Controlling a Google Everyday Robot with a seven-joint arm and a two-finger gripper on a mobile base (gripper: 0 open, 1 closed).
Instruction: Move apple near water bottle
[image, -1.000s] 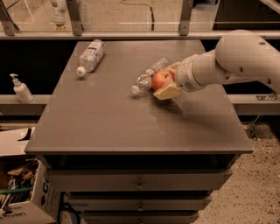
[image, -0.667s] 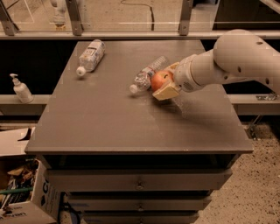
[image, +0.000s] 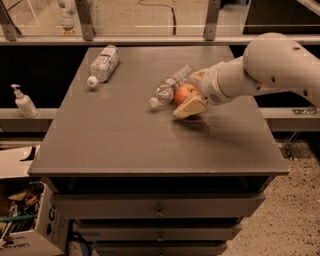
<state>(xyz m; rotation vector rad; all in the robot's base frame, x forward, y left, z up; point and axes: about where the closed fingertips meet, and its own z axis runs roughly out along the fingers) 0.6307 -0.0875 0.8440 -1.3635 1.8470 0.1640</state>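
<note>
Cardboard box (image: 20, 235): on the floor, near left of the table.
Table (image: 125, 145): dark grey top, drawers below.
Gripper (image: 187, 96): over the table's right-centre, tan fingers open around the apple.
Apple (image: 183, 92): red-orange, on the table between the open fingers, just beside the water bottle.
Water bottle (image: 170, 86): on its side, white cap pointing near-left.
Stouter bottle (image: 104, 64): lying far left, well apart.

No text is legible on the label band of the slim clear ribbed water bottle (image: 170, 89), on the white label of the stout clear bottle (image: 104, 64) near the far-left corner of the grey table (image: 125, 150), or on the two-finger gripper (image: 186, 96) open around the round red-orange apple (image: 182, 91) toward the right edge.
</note>
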